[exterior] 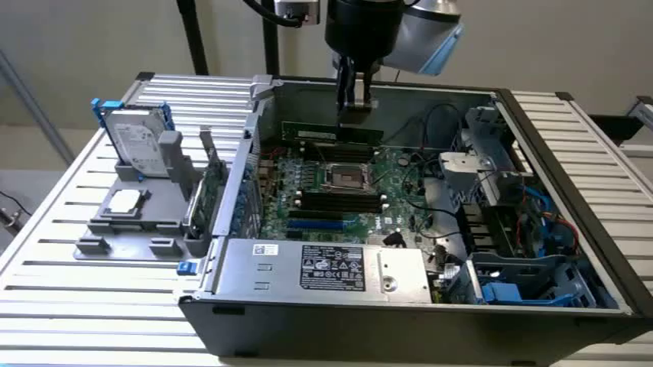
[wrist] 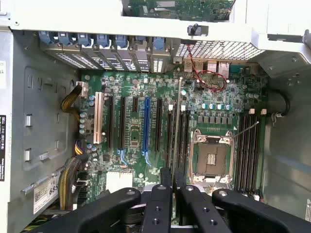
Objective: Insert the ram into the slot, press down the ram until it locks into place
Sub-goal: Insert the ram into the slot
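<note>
One ram (exterior: 332,134), edge-on, sits clamped between the jaws, hanging above the black slots (wrist: 187,136).

**A:** Exterior view: soft, even light from above. The pale slatted tabletop (exterior: 61,252) glows, while the case (exterior: 408,329) sits darker inside and its front wall falls into shadow.

**B:** Wrist view: the motherboard (wrist: 121,82) is evenly lit, the white case rim (wrist: 97,22) is washed out, and the black gripper (wrist: 172,179) reads almost as a silhouette.

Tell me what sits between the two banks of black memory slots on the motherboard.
The square silver processor socket sits there, as the wrist view shows.
</note>
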Tool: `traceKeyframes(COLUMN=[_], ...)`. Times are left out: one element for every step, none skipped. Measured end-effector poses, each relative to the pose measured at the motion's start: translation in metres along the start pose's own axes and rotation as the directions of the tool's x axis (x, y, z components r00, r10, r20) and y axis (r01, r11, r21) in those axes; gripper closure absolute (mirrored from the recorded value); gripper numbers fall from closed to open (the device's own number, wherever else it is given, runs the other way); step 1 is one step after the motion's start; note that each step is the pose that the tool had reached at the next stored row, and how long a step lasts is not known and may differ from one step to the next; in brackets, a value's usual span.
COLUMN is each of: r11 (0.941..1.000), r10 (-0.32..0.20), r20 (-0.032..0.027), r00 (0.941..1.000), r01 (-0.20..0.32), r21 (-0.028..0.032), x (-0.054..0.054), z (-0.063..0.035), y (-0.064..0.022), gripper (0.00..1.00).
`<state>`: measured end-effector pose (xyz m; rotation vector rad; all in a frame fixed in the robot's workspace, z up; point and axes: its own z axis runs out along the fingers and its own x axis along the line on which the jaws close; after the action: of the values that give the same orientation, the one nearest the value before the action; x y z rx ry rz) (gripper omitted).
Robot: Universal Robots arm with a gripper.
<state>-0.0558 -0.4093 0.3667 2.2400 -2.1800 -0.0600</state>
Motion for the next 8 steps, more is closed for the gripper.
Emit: traceKeyframes(r11=[1.0,1.0,1.0,1.0,1.0,1.0,1.0,1.0], r10=[0.0,0.0,0.0,0.0,0.0,0.0,0.0,0.0], r20=[0.0,0.0,0.0,0.0,0.0,0.0,0.0,0.0], r00=[1.0,1.0,1.0,1.0,1.0,1.0,1.0,1.0], r01=[0.0,0.0,0.0,0.0,0.0,0.0,0.0,0.0], r21=[0.0,0.0,0.0,0.0,0.0,0.0,0.0,0.0], x=[0.0,0.0,0.0,0.0,0.0,0.0,0.0,0.0], z=[0.0,0.0,0.0,0.0,0.0,0.0,0.0,0.0], y=[0.0,0.0,0.0,0.0,0.0,0.0,0.0,0.0], gripper=[0.87,0.87,0.87,0.87,0.87,0.87,0.87,0.87])
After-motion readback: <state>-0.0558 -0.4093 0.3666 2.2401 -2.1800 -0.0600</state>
